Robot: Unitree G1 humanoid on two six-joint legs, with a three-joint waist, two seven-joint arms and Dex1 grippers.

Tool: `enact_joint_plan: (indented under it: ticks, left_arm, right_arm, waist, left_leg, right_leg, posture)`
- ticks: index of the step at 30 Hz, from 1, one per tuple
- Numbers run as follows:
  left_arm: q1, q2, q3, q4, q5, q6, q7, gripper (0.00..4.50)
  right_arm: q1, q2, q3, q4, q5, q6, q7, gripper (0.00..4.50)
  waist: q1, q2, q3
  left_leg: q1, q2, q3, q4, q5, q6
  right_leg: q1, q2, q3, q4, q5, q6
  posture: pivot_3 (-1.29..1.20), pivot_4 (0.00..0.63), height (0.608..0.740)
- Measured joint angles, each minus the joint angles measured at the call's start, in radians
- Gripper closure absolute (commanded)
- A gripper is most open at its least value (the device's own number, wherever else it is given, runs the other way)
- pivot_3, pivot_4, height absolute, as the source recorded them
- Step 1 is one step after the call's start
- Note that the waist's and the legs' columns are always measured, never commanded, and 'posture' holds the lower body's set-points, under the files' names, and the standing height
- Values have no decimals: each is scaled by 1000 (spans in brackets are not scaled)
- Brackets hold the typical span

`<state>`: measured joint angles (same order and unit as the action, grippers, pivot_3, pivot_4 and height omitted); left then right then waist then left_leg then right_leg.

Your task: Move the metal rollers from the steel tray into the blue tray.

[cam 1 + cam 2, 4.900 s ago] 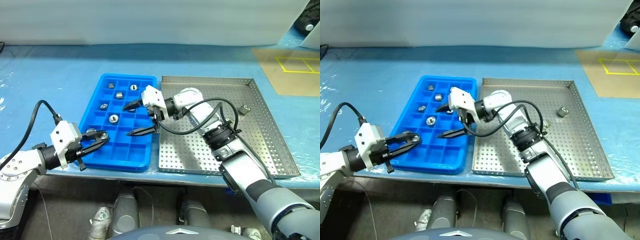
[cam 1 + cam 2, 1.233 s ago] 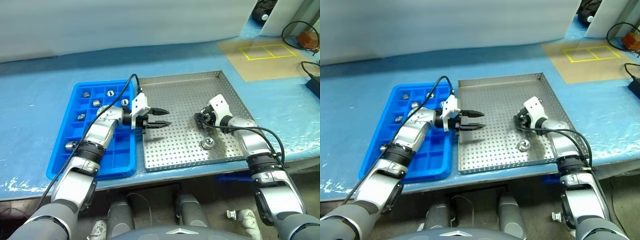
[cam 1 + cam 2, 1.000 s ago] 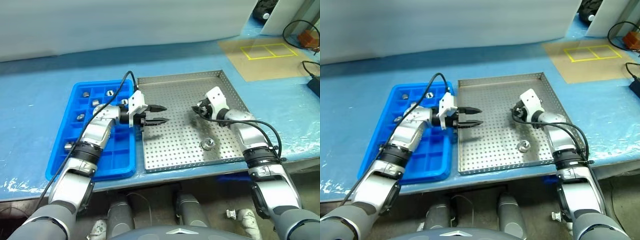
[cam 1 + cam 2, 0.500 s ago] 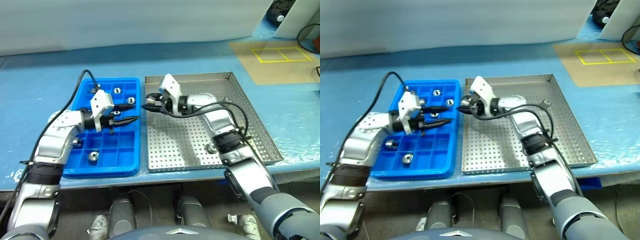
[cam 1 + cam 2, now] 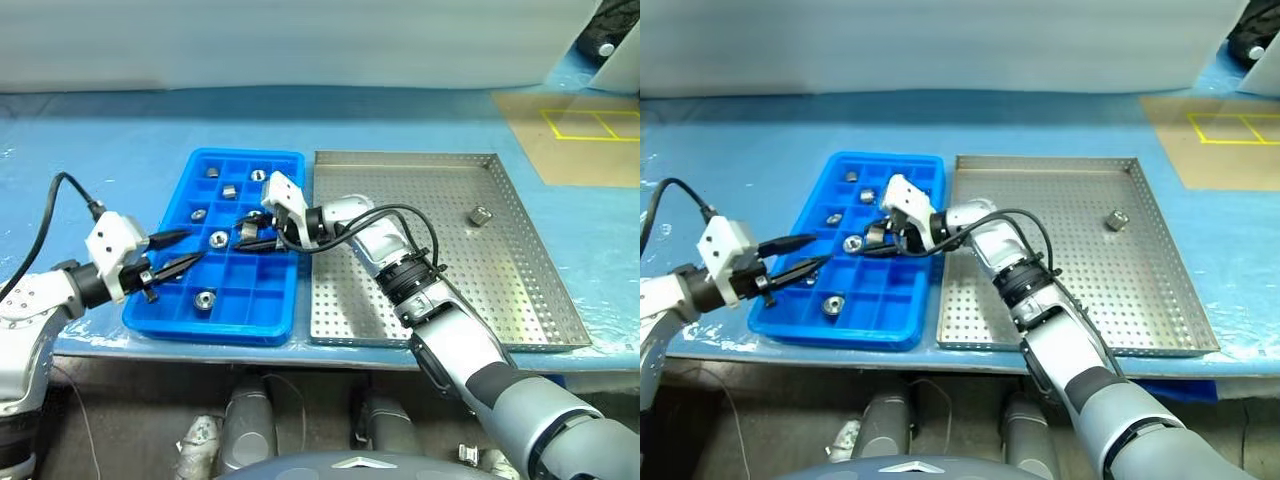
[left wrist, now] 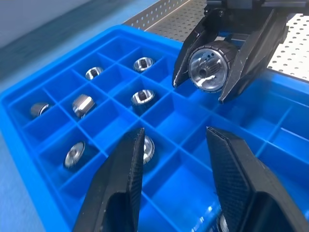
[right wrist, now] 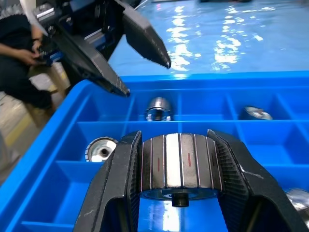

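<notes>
My right gripper [image 5: 247, 233] hangs over the middle of the blue tray [image 5: 250, 322], shut on a metal roller [image 7: 178, 166] with a ribbed silver side. Several more rollers lie in the tray's compartments, such as one [image 5: 219, 238] just left of the gripper and one [image 5: 204, 298] near the front. My left gripper [image 5: 194, 245] is open and empty at the blue tray's left edge, pointing toward the right gripper. In the left wrist view its fingers [image 6: 126, 188] show below the held roller [image 6: 210, 65]. One roller [image 5: 479, 215] rests in the steel tray [image 5: 500, 290] at its far right.
The two trays sit side by side on a blue-covered table [image 5: 100, 140], the steel one on the right. A tan mat with yellow lines [image 5: 580, 140] lies at the far right. A person [image 7: 17, 63] shows beyond the table in the right wrist view.
My right gripper has carried its roller leftward from the steel tray to over the blue tray. My left gripper has drawn back left, from the steel tray's edge to the blue tray's left side.
</notes>
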<state>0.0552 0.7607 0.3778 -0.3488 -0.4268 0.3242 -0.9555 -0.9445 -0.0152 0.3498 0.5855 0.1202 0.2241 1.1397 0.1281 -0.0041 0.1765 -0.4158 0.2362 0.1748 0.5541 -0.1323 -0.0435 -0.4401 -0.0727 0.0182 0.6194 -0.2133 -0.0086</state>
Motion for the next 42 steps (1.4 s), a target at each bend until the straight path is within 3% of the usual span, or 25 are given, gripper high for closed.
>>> enact_joint_plan:
  ticks: [10, 18, 23, 31, 42]
  left_arm:
    - [116, 4, 57, -106, -48, 53, 33, 2356]
    - [109, 6, 57, -133, -62, 74, 49, 2356]
    - [29, 13, 7, -110, -61, 75, 43, 2356]
    - [-219, -27, -232, 77, -3, 4, -9, 2356]
    - [-540, -258, -503, 449, 118, -200, -139, 2356]
  right_arm:
    - [35, 18, 48, 70, -45, -34, 43, 2833]
    - [24, 44, 33, 109, -70, -58, -29, 98]
    - [19, 34, 3, 114, -78, -70, -79, 40]
    - [16, -51, -124, 28, -59, -66, -205, 40]
    - [9, -278, -315, 144, -114, -109, -597, 40]
  waist:
    - [23, 0, 0]
    - [24, 0, 0]
    - [26, 0, 0]
    - [9, -1, -1]
    - [-65, -1, -1]
  left_leg:
    - [-1, 0, -1, -2, 1, -2]
    - [-1, 0, -1, -3, 1, -2]
    - [-1, 0, -1, -3, 2, -3]
    - [2, 0, -1, -2, 7, -11]
    - [2, -2, 0, 1, 8, -13]
  right_leg:
    - [-2, 0, 0, 0, 0, 0]
    - [-2, 0, 0, 1, 0, 0]
    - [-2, 0, -1, 2, 0, 0]
    - [-1, 1, 0, 5, 0, 0]
    - [1, 1, 2, 5, 1, 0]
  posture:
    - [318, 150, 740]
    - [314, 150, 740]
    - [229, 150, 740]
    - [-17, 150, 740]
    - [-231, 150, 740]
